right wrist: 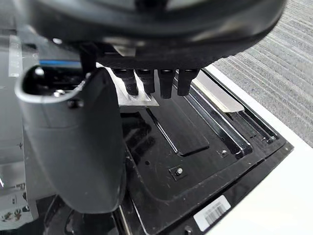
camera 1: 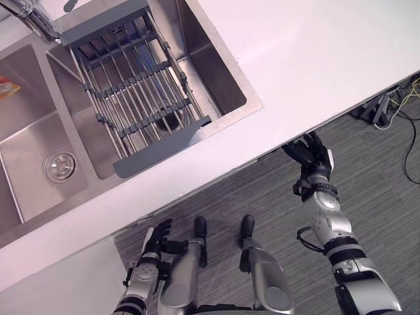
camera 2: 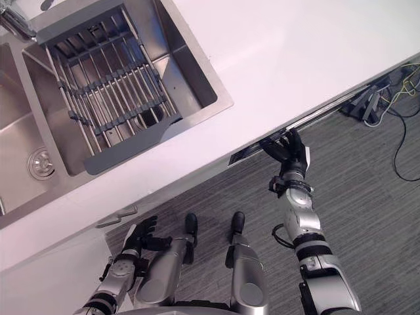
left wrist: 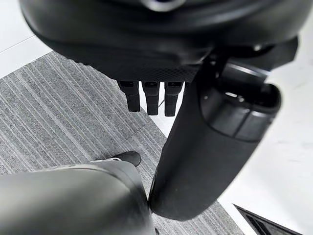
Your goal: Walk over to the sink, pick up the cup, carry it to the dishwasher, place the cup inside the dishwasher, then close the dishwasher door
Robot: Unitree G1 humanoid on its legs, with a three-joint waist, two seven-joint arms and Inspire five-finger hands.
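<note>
- Right wrist view: the dark right robot hand [right wrist: 73,142] is open, its ridged fingers [right wrist: 166,81] straight beside a broad smooth thumb. It is above the glossy black dishwasher door [right wrist: 195,156], a moulded panel with a recessed rectangle, small screws and a white barcode label.
- Left eye view: this hand reaches the dark slot under the edge of the smooth white counter [camera 1: 315,59].
- The left robot hand [camera 1: 154,248] hangs low with its fingers relaxed, beside a flat pale cabinet front [camera 1: 65,282].
- Grey ribbed carpet floor [camera 1: 262,187] lies below.
- Farther off, a stainless steel sink [camera 1: 211,62] carries a rack of metal rods with grey plastic ends [camera 1: 131,85].
</note>
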